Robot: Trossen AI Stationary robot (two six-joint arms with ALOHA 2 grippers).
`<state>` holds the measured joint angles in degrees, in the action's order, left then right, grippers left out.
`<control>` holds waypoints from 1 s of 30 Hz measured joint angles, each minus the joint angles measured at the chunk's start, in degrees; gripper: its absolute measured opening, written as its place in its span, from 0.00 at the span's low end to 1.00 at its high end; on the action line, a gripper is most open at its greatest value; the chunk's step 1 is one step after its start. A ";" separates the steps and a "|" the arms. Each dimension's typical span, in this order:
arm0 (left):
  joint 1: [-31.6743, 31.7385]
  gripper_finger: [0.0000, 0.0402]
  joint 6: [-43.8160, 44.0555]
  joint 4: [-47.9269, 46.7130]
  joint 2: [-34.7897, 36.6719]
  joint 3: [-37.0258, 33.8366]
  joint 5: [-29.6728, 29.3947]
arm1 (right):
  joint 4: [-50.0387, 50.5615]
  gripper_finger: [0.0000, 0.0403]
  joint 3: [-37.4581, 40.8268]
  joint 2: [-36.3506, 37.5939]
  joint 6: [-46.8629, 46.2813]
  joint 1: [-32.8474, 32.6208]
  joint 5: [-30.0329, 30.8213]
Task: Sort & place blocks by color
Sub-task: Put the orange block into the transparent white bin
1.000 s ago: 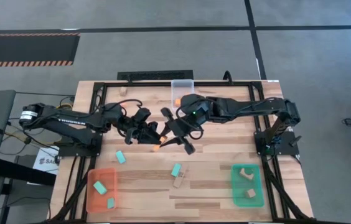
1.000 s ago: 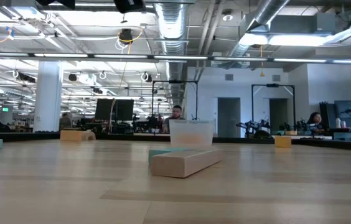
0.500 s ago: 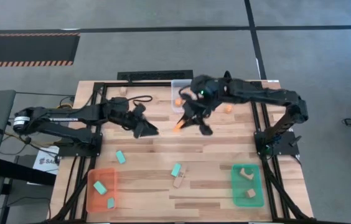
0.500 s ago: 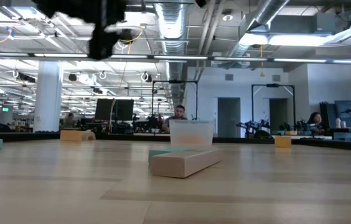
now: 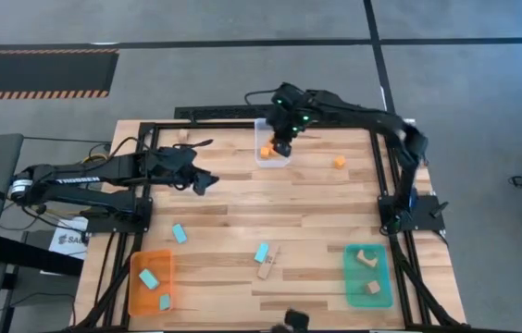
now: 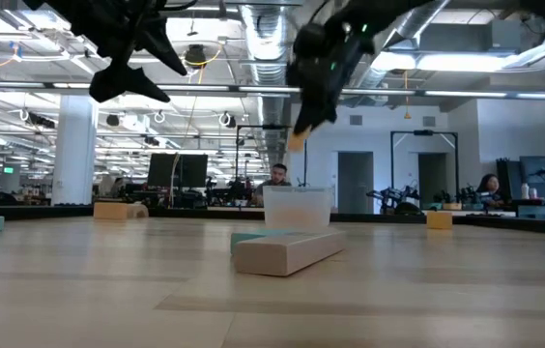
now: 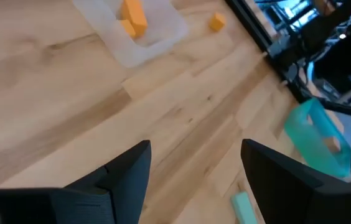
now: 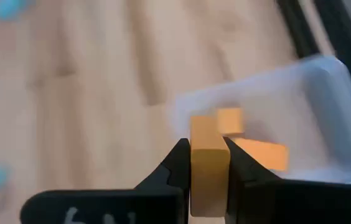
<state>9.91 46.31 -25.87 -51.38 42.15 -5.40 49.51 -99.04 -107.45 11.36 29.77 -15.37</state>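
The right pincer [image 5: 282,146] is hanging over the clear tray [image 5: 273,155] at the tabletop's [image 5: 316,208] far edge, and it is clamping an orange block [image 8: 209,163] between its fingers [image 8: 177,163], as the right wrist view shows. Orange blocks [image 8: 244,138] are already lying inside that tray. The left pincer [image 5: 202,179] is standing released over bare wood left of centre, its fingers [image 7: 128,175] spread with nothing between them. A loose orange block [image 5: 339,162] is lying just right of the clear tray, near the black frame rail [image 5: 379,171] that is bounding the work area. The wide middle band of the tabletop is offering open room between the two arms. Toward the near edge, a teal block [image 5: 179,233] is lying alone at the left, and another teal block [image 5: 261,252] is lying just beside a tan block [image 5: 267,266] near the centre. The orange tray [image 5: 150,282] at the near left corner is holding two teal blocks [image 5: 148,278]; the green tray [image 5: 368,275] at the near right corner is holding two tan blocks [image 5: 366,258]. The surface is pale planked wood. In the low view the room beyond is showing ceiling ducts [image 6: 271,39], a white column [image 6: 73,150] and seated people [image 6: 274,180] at distant desks.
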 joint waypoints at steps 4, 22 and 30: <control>-0.04 0.59 1.35 0.16 -0.44 0.00 -1.52 | -5.20 0.14 -0.49 -6.45 -2.65 2.97 2.89; 2.21 0.59 -4.25 -3.21 -2.16 -0.02 -4.26 | -5.23 0.28 -10.99 -17.18 -10.30 7.44 3.10; 12.67 0.59 -19.90 -2.73 -2.16 -0.02 3.81 | -4.06 0.56 -10.99 -14.35 -16.00 8.13 1.80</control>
<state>22.58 26.41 -28.60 -53.54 42.13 -1.59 45.44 -110.04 -121.81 -4.64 37.90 -13.58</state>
